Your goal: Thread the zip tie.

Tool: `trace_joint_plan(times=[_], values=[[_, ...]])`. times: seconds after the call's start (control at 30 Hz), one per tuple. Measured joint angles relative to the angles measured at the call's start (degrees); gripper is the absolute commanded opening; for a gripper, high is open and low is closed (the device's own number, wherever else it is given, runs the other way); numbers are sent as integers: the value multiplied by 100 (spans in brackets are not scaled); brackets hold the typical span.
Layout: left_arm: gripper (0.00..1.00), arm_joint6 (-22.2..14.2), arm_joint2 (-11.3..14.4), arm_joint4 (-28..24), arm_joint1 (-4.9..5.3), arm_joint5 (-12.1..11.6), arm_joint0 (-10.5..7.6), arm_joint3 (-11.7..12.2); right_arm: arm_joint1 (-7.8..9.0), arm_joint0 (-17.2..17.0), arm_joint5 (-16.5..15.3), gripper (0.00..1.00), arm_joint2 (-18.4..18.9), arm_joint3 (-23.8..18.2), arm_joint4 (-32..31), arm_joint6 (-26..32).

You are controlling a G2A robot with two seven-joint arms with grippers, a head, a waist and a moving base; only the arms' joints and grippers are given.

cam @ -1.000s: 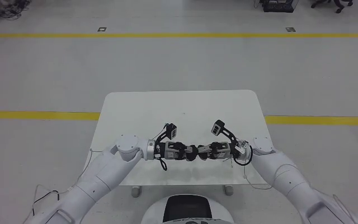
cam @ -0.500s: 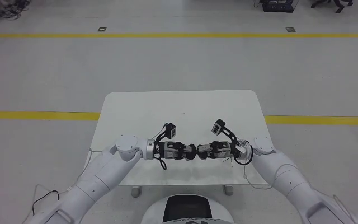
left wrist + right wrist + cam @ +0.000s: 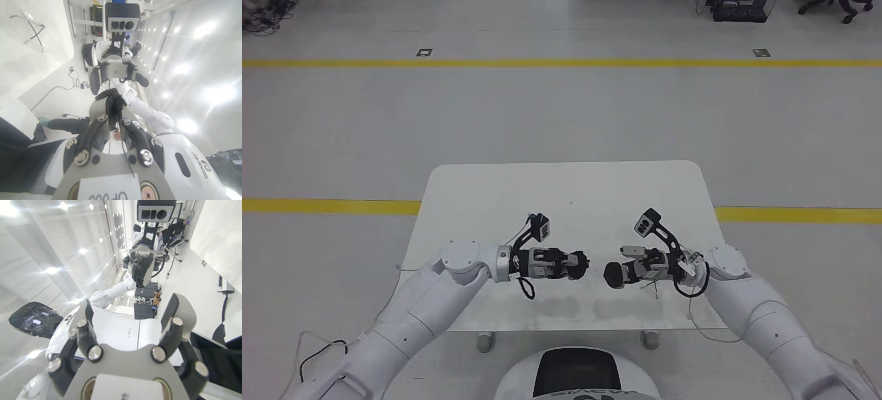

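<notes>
Left gripper (image 3: 113, 98) is clamped on the zip tie (image 3: 125, 157), whose tail lies back across the palm. Right gripper (image 3: 132, 309) gapes empty, apart to the right, over the near table (image 3: 562, 190). Threading looks unfinished, though I cannot tell.

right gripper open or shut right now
Open. In the right wrist view the right gripper has its fingers wide apart, with nothing between them.

Black zip tie (image 3: 129, 164) — white table (image 3: 562, 190).
</notes>
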Motion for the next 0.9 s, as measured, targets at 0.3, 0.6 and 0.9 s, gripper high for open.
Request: trace_joint_plan(times=[0.3, 0.6, 0.9], values=[[0, 52, -13, 91, 1, -280, 19, -133, 0, 1, -1, 100, -1, 1, 0, 0], [0, 94, -421, 693, 109, -1170, 97, -127, 0, 1, -1, 100, -1, 1, 0, 0], [0, -9, -1050, 583, 130, -1165, 211, 186, 0, 1, -1, 100, -1, 1, 0, 0]])
